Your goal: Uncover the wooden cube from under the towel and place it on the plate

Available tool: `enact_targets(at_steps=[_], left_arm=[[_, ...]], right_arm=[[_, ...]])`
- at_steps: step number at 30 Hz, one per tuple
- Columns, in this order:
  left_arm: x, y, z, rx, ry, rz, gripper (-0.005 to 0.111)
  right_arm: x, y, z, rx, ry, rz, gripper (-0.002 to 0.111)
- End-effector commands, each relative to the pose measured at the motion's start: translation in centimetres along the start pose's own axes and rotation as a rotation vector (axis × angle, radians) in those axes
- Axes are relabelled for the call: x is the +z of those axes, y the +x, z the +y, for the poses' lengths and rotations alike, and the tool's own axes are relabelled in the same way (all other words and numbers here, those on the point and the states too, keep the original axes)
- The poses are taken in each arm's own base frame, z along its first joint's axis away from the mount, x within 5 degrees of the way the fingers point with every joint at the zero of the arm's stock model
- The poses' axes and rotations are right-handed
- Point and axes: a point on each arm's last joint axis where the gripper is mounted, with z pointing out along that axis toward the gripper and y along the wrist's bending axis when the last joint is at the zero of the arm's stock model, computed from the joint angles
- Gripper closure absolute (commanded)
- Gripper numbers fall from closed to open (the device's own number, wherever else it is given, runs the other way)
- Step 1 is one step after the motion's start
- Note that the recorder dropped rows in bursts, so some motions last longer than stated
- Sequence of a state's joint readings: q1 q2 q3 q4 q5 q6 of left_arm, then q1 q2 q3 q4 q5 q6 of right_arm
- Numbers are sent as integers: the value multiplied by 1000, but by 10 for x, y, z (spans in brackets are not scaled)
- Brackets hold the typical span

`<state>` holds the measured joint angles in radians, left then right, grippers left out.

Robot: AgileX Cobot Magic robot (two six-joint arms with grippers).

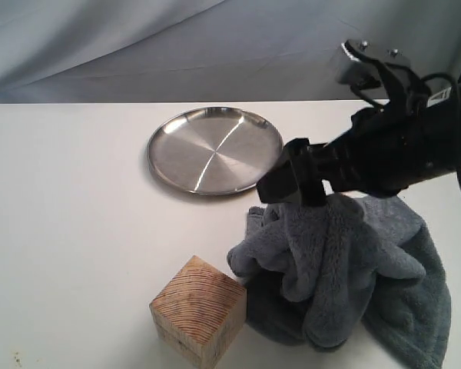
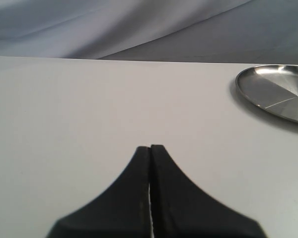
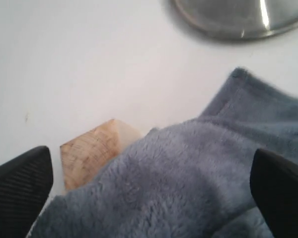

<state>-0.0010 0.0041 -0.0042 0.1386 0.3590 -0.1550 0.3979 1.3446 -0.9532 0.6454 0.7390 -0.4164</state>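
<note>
The wooden cube [image 1: 198, 311] stands uncovered on the white table, near its front edge and just left of the towel [image 1: 346, 261]. The blue-grey towel lies bunched in a heap at the right. My right gripper [image 1: 292, 183] hovers over the top of the heap. In the right wrist view its fingers [image 3: 20, 183] are spread wide, so the right gripper [image 3: 150, 156] is open, with the towel [image 3: 188, 178] below it and the cube [image 3: 87, 151] peeking out beside the cloth. The steel plate [image 1: 215, 150] lies bare behind them. My left gripper [image 2: 150, 147] is shut on nothing.
A grey cloth backdrop [image 1: 177, 46] hangs behind the table's far edge. The plate [image 2: 283, 91] shows to one side of the left gripper. The plate's rim [image 3: 238, 29] shows beyond the towel in the right wrist view.
</note>
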Motion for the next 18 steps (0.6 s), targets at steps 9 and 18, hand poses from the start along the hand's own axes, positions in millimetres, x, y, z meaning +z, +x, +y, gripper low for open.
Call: enact_targets(at_steps=[9,18], left_arm=[[0,0,0,0,6,-15,107],[0,0,0,0,6,-15,107]], right_arm=[[-61,-22,-10,-234,408,-213,3],[-32,4,-13,-157,286,-136,3]])
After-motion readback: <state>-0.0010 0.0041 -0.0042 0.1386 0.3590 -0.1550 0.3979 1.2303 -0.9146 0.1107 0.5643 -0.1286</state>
